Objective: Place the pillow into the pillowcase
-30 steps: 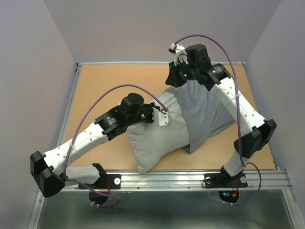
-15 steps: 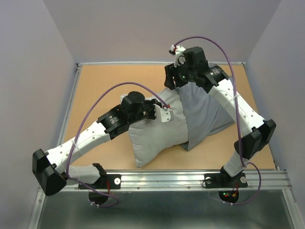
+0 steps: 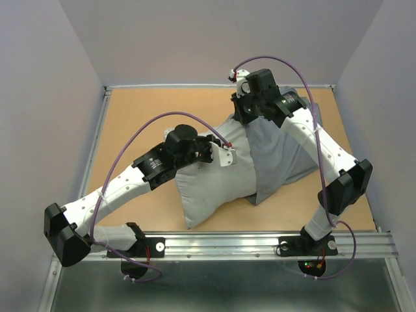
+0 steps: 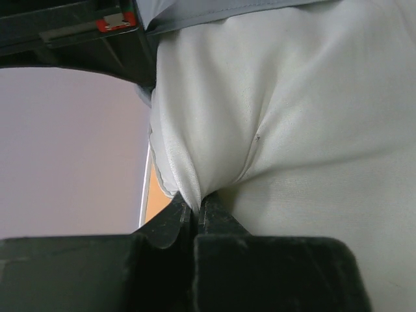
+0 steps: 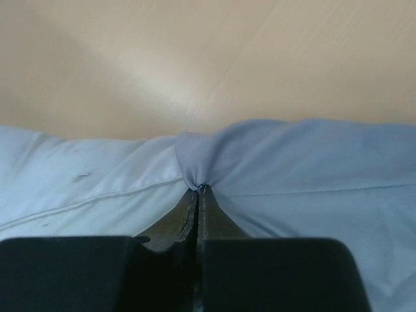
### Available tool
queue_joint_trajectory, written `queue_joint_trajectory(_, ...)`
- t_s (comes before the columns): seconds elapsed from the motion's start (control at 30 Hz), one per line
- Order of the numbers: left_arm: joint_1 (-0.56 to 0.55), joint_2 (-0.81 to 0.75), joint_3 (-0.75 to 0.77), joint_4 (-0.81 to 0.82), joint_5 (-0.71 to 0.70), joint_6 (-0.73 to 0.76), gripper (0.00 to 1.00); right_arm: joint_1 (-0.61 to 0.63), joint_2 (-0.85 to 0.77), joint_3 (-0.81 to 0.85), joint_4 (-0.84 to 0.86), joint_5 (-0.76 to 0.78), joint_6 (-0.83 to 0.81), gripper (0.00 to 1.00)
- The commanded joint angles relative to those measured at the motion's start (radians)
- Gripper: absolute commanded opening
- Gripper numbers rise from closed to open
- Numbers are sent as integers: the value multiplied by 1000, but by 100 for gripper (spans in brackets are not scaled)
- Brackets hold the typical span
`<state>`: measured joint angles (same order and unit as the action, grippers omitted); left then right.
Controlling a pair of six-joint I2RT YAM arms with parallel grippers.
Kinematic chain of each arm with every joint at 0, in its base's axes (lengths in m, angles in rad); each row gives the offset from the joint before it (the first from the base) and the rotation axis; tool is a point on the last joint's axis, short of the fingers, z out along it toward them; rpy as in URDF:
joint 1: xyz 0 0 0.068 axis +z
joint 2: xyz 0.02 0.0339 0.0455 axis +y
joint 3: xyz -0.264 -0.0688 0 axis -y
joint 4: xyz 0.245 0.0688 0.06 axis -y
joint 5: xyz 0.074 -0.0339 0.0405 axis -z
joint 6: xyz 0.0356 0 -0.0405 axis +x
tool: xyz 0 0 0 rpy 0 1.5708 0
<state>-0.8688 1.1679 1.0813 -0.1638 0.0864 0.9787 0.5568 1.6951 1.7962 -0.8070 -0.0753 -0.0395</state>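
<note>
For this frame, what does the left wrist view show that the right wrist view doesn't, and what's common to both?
Only the left wrist view: the left hand shut on a pinched ridge of the off-white pillow, with a pale wall behind. Only the right wrist view: the right hand shut on a bunched fold of the blue-grey pillowcase. Both: closed jaws gripping cloth, and some tan table.

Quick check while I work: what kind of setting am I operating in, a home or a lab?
Most likely a lab robot cell, not a home. The pillow and pillowcase lie on a plain wooden tabletop framed by metal rail, and blank walls box it in on three sides. No furnishings show.
</note>
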Motion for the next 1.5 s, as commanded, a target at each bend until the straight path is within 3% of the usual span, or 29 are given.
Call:
queue_joint_trajectory(0.0, -2, -39, 19, 159, -8, 25, 0, 3, -32, 144, 19, -142, 73, 1)
queue_joint_trajectory(0.1, -2, -28, 19, 239, -33, 31, 0, 3, -63, 175, 86, -414, 185, 1)
queue_joint_trajectory(0.23, 5, 10, 68, 342, -62, 0, 0, 12, -121, 86, 323, -584, 544, 0)
queue_joint_trajectory(0.4, 21, 41, 138, 434, -2, -41, 0, 69, -178, -6, 555, -520, 820, 1)
queue_joint_trajectory(0.57, 19, 16, 114, 440, 87, -121, 0, 89, -169, 141, 572, -371, 903, 0)
queue_joint_trajectory(0.67, 11, 3, 97, 448, 101, -149, 0, 91, -154, 282, 575, -307, 918, 0)
queue_joint_trajectory(0.77, 8, -8, 78, 445, 108, -182, 0, 89, -144, 279, 577, -281, 905, 0)
queue_joint_trajectory(0.83, 8, -14, 60, 441, 116, -216, 0, 106, -170, 214, 601, -284, 842, 1)
queue_joint_trajectory(1.0, 28, 3, -15, 397, 98, -388, 0, 141, -226, -174, 678, -117, 722, 1)
queue_joint_trajectory(1.17, 45, 7, -148, 411, 35, -495, 0, 129, -111, -276, 755, -37, 636, 1)
queue_joint_trajectory(1.37, 247, 94, -176, 397, 12, -548, 0, 121, 27, -232, 885, -24, 593, 0)
queue_joint_trajectory(1.47, 307, 127, -166, 399, -13, -532, 0, 117, 112, -105, 902, -17, 581, 0)
